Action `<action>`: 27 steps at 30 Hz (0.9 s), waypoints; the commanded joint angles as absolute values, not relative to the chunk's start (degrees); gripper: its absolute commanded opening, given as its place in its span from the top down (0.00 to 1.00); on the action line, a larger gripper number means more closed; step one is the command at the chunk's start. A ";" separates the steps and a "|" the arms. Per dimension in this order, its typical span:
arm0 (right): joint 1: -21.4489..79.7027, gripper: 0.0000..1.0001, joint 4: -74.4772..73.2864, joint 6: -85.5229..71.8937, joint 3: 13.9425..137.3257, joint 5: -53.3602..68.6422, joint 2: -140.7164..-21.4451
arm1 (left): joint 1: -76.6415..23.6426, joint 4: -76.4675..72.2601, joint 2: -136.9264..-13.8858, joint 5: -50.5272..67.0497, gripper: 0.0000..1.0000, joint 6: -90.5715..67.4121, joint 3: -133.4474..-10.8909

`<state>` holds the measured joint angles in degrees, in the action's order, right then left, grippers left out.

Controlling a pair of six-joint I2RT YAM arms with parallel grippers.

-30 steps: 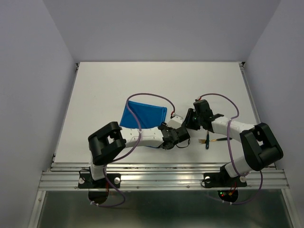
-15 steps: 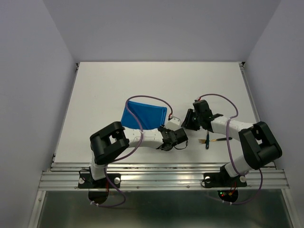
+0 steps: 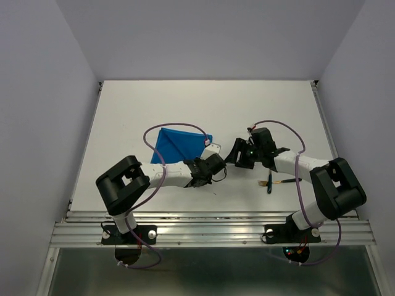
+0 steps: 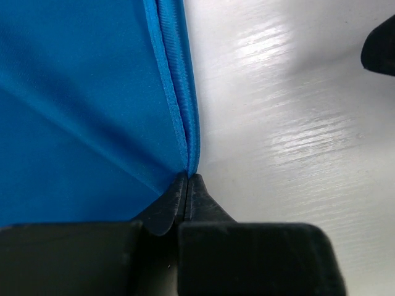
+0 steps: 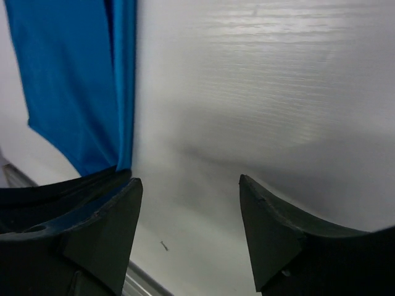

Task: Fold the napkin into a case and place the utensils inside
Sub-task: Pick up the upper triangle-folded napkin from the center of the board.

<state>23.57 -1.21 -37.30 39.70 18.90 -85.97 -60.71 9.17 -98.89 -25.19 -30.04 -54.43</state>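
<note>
A second ago my left pincer stood open beside the cloth; now its jaws are pressed together on the hemmed right edge of the napkin, and my left arm has swung over to the left. The napkin has gone with it: it is still a broad four-sided sheet, now creased and sitting further left. My right pincer has spread wider than before, has edged left and holds nothing. The utensils lie where they did, near the right arm and well apart from the napkin.

Only the left wrist view shows the grip itself: the left pincer pinches the doubled blue hem where it meets the table, with the napkin rising to the left in soft creases. The right wrist view shows the right pincer gaping over bare table, the napkin hanging just beside its left finger; whether they touch I cannot tell.

The table is white and faintly grained, with a metal rail along its near edge and pale grey walls on three sides
</note>
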 commanded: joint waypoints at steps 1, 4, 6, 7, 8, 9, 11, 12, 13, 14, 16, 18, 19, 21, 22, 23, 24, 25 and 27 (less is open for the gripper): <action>23.29 0.27 7.90 -41.57 42.27 28.03 -88.49 | -57.92 6.69 -94.85 -17.58 1.00 -27.25 -49.40; 24.69 0.21 10.54 -44.03 44.55 30.66 -91.48 | -56.08 3.43 -90.98 -15.12 1.00 -26.63 -47.03; 25.39 0.20 11.42 -45.43 45.96 31.02 -94.82 | -54.76 0.97 -88.25 -12.93 1.00 -26.19 -45.44; 26.10 0.20 11.51 -45.70 47.27 30.24 -95.79 | -54.41 0.44 -87.46 -12.40 1.00 -26.02 -44.92; 26.10 0.21 11.51 -45.96 48.07 30.06 -97.45 | -53.80 -1.13 -85.89 -11.96 1.00 -25.93 -43.96; 26.71 0.21 11.51 -46.49 48.86 30.15 -98.34 | -53.44 -1.58 -85.26 -10.91 1.00 -25.93 -43.60; 27.25 0.21 12.04 -47.28 50.18 30.85 -100.10 | -52.91 -2.37 -84.12 -9.85 1.00 -25.75 -42.98; 28.03 0.22 12.82 -48.07 51.49 30.94 -101.41 | -52.30 -2.98 -82.98 -8.89 1.00 -25.75 -42.37; 28.04 0.22 12.92 -48.60 52.11 30.76 -102.03 | -52.03 -3.25 -82.53 -8.53 1.00 -25.75 -42.10; 28.82 0.24 12.75 -49.04 52.90 29.54 -102.74 | -51.86 -3.60 -81.83 -8.26 1.00 -25.75 -41.66; 29.36 0.26 12.83 -50.79 55.01 27.87 -105.11 | -51.24 -3.78 -81.39 -7.82 1.00 -25.75 -41.49; 30.06 0.29 13.44 -52.64 56.42 26.11 -106.34 | -50.98 -4.04 -80.78 -7.39 1.00 -25.93 -41.31; 30.06 0.29 13.36 -53.17 57.03 25.06 -107.83 | -50.89 -4.04 -80.68 -7.30 1.00 -25.93 -41.31; 30.59 0.30 13.36 -54.58 58.18 24.52 -109.42 | -50.80 -4.13 -80.33 -7.03 1.00 -25.93 -41.22; 30.59 0.30 13.45 -55.19 58.97 24.17 -110.64 | -50.80 -4.13 -80.33 -6.94 1.00 -25.93 -41.22; 30.59 0.33 13.45 -55.80 59.32 23.30 -111.26 | -50.80 -4.22 -80.33 -6.86 1.00 -25.84 -41.22; 30.59 0.34 13.45 -56.77 59.76 22.86 -111.70 | -50.71 -4.22 -80.42 -6.77 1.00 -25.75 -41.22; 30.59 0.35 13.45 -56.95 60.20 22.42 -112.14 | -50.71 -4.22 -80.33 -6.68 1.00 -25.75 -41.22; 30.59 0.40 13.36 -57.56 61.43 21.10 -113.46 | -50.63 -4.22 -80.42 -6.33 1.00 -25.58 -41.13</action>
<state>30.15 12.27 -55.00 59.24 25.30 -111.46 -50.89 -2.44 -82.61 -7.44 -26.74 -41.87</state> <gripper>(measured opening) 0.635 0.025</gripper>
